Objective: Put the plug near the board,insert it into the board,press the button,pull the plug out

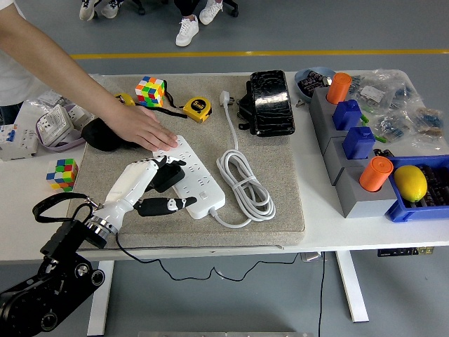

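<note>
A white power strip (197, 180) lies on the grey mat (280, 182), its white cord coiled (243, 185) to its right. My left hand (156, 184) has white fingers curled on a black plug (168, 175), held at the strip's left edge over the sockets. The thumb (167, 206) points right along the strip's near end. A person's hand (144, 130) presses flat on the strip's far end. My right arm does not show.
Behind the strip lie a yellow tape measure (198, 108), a colour cube (151, 91), and a black adapter box (270, 102). Another cube (63, 174) sits left of the mat. Grey blocks with orange and blue pieces (354, 140) and a blue bin with a lemon (410, 182) stand right.
</note>
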